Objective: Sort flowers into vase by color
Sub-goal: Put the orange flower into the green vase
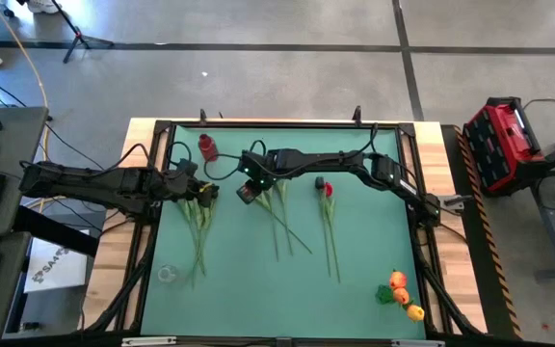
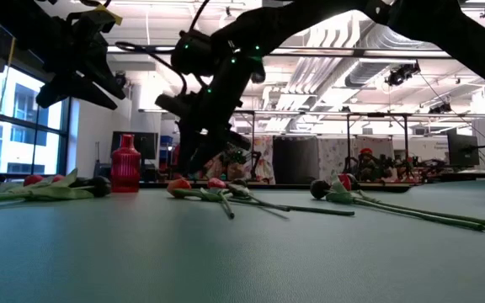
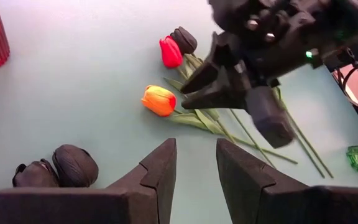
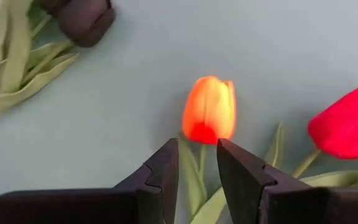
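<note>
The right gripper (image 4: 196, 171) hovers low over the orange tulip (image 4: 210, 109), fingers a narrow gap apart and holding nothing, lined up on the stem just below the head. That tulip lies flat on the green table (image 1: 258, 280) near its middle, with a red tulip (image 4: 348, 122) just beside it at 3 o'clock and black heads (image 3: 73, 165) toward 9 o'clock. It looks light, its thin stem bendy and its leaves floppy, so the head end would likely droop if lifted far down the stem; a hold close under the head seems safest. The left gripper (image 3: 194, 171) waits nearby, fingers slightly apart and empty. The red vase (image 1: 206, 146) stands at 11 o'clock.
</note>
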Action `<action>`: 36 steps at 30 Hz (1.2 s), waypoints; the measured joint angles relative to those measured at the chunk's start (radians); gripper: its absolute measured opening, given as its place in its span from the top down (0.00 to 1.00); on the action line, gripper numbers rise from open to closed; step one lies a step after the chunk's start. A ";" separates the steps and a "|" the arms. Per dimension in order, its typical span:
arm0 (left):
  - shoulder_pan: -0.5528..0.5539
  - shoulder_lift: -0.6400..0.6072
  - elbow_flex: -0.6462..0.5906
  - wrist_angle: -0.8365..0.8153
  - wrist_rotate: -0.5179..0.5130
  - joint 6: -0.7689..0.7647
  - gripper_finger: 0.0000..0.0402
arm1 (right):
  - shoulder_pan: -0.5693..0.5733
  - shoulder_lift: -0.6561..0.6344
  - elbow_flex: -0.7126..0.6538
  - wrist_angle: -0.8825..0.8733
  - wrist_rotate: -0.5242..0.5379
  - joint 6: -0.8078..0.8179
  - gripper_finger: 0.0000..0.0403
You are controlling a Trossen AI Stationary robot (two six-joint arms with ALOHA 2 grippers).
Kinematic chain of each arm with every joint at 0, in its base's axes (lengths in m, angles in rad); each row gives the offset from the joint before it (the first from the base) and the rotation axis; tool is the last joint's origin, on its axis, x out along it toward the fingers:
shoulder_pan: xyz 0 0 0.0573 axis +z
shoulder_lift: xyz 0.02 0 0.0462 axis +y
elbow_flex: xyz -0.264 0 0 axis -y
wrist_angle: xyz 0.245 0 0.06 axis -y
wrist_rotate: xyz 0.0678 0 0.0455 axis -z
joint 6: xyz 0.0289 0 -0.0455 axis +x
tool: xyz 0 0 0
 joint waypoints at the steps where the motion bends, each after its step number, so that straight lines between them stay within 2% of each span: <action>1: 0.000 0.000 0.000 0.000 0.000 0.000 0.75 | 0.000 0.006 0.001 0.000 -0.002 -0.003 0.76; 17: 0.000 0.000 0.000 0.001 0.002 -0.001 0.75 | 0.025 0.076 0.001 -0.010 0.004 -0.037 0.76; 20: 0.000 0.000 0.000 0.001 -0.002 0.000 0.75 | 0.024 0.076 0.001 -0.012 0.003 -0.055 0.82; 25: 0.000 0.000 0.000 0.001 -0.014 0.000 0.75 | 0.024 0.077 0.001 -0.006 -0.035 -0.078 0.98; 29: 0.000 0.000 0.000 0.001 -0.016 0.000 0.75 | 0.025 0.077 0.010 -0.002 -0.075 -0.074 0.96; 32: 0.000 0.000 0.000 0.000 -0.023 0.001 0.75 | 0.027 0.074 0.039 -0.001 -0.116 -0.059 0.98; 36: 0.000 0.000 0.000 0.001 -0.025 0.001 0.75 | 0.027 0.028 0.076 0.039 -0.115 -0.052 0.99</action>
